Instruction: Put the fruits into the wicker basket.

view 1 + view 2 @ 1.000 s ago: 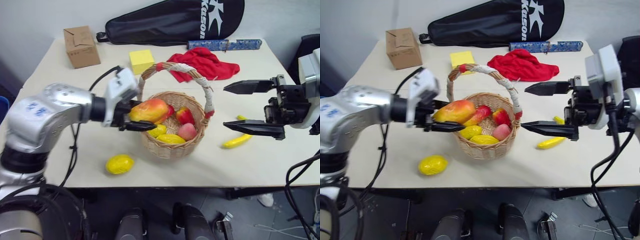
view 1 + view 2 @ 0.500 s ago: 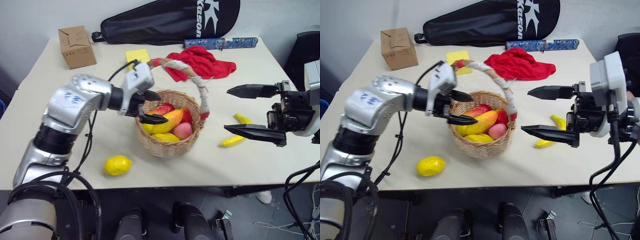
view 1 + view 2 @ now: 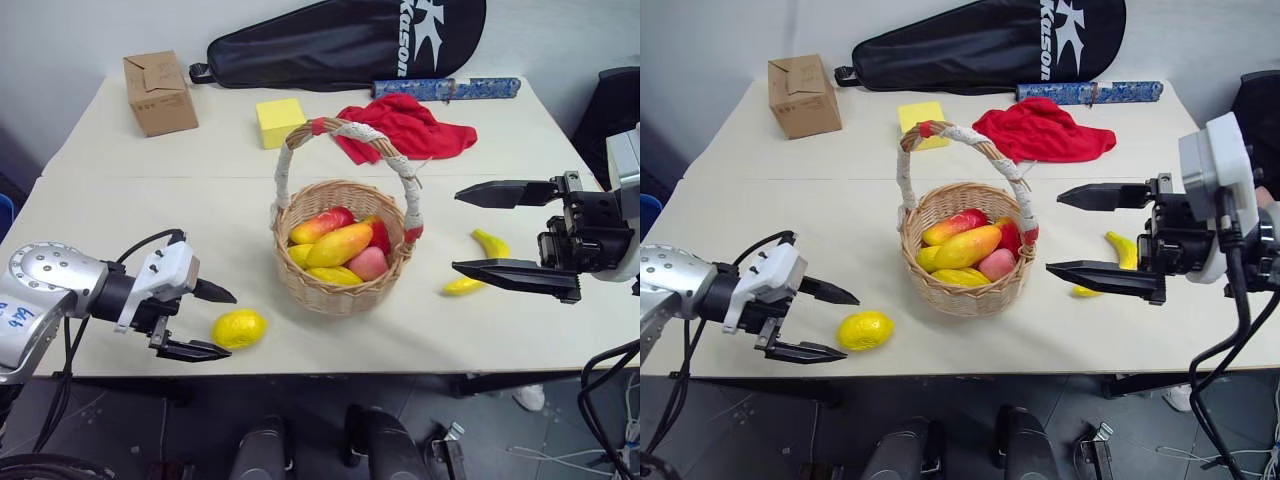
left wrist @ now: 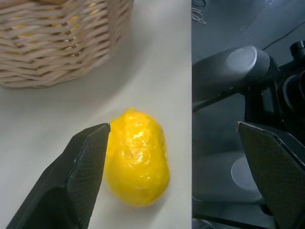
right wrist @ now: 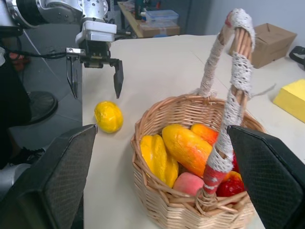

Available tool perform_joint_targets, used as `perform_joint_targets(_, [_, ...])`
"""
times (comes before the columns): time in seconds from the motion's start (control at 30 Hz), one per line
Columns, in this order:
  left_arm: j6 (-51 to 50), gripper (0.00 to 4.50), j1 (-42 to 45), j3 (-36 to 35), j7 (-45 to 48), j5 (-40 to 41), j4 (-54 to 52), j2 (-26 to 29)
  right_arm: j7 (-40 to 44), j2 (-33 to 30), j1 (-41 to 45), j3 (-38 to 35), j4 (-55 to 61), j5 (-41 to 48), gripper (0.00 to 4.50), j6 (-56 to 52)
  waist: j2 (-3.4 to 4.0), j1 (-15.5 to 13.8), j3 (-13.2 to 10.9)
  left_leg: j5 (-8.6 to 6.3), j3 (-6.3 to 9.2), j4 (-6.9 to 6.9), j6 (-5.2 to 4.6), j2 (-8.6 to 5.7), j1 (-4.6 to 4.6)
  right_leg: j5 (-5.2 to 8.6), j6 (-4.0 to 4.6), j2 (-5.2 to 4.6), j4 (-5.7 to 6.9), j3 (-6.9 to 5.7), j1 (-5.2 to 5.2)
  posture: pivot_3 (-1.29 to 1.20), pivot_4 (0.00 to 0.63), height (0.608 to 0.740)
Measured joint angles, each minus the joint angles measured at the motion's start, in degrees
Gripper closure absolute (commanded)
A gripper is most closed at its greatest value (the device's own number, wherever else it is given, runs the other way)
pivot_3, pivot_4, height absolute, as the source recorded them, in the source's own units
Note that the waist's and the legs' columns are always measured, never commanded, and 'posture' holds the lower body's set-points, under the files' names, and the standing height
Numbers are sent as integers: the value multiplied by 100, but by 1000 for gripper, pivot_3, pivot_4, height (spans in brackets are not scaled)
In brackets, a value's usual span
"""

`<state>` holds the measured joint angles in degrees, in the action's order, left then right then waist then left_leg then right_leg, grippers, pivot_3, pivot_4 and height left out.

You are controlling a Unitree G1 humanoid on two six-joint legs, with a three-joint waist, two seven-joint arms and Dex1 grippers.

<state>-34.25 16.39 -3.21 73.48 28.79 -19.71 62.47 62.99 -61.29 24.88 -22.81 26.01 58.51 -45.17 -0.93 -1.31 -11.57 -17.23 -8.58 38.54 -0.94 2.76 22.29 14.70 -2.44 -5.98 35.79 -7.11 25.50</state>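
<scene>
- Near the front edge of the desk (image 3: 120, 200), on the robot's left, the left gripper (image 3: 211, 321) hangs low with its two black fingers (image 3: 214, 292) spread wide and nothing between them.
- Just beside those fingertips lies the bumpy yellow lemon (image 3: 239, 328), on the desk close to the edge; in the left wrist view one finger stands right next to it, and I cannot tell whether it touches.
- At the middle of the desk stands the wicker basket (image 3: 345, 288), upright, its tall handle (image 3: 390, 155) wrapped in white cloth with red at the ends.
- Inside the basket lie the fruits: the orange-yellow mango (image 3: 340, 243) on top, a red-and-orange fruit (image 3: 320, 224) behind it, a pink one (image 3: 368, 263) towards the right wall, and yellow ones (image 3: 335, 275) underneath.
- On the robot's right, the right gripper (image 3: 500, 232) is held above the desk, pointing towards the basket, its fingers (image 3: 498, 192) wide apart, one above the other, holding and touching nothing.
- The banana (image 3: 478, 262) lies on the desk to the right of the basket, partly behind the lower right finger and apart from the basket.
- At the back of the desk lie a red cloth (image 3: 405, 125), a yellow foam cube (image 3: 280, 121), a brown cardboard box (image 3: 160, 92), a blue patterned roll (image 3: 450, 88) and a long black bag (image 3: 350, 45).
</scene>
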Motion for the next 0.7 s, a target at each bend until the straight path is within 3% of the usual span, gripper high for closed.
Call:
perform_joint_targets(0.2, [319,38,367,979,-515,-1020,408,-373,6,0,1,0,38,65,0,-1,0,0,0,-2,-4,-4,2,2,0,-1,-1,18,-1,0,1,0,150,740])
perform_joint_targets(0.37, [303,38,485,1331,-548,-1182,483,-643,5,0,24,1,15,105,0,4,-1,22,0,-3,-7,-2,2,7,0,-1,-1,19,-1,2,2,0,150,740])
perform_joint_targets(0.47, [213,650,479,1328,-504,-1150,463,-638,5,0,20,1,17,103,0,15,-1,24,0,-3,-7,-2,3,7,-1,-1,-1,19,0,2,2,0,150,740])
perform_joint_targets(0.6, [71,1932,331,1321,-353,-1081,361,-474,5,7,-54,1,17,92,0,37,-1,25,0,-3,-7,-2,3,7,0,-1,-1,18,0,2,2,0,150,740])
perform_joint_targets(0.7, [46,2094,315,1321,-257,-1091,263,-284,5,46,-64,1,9,83,0,118,0,20,0,-3,-7,0,3,6,-1,-1,-1,18,0,2,2,0,150,740])
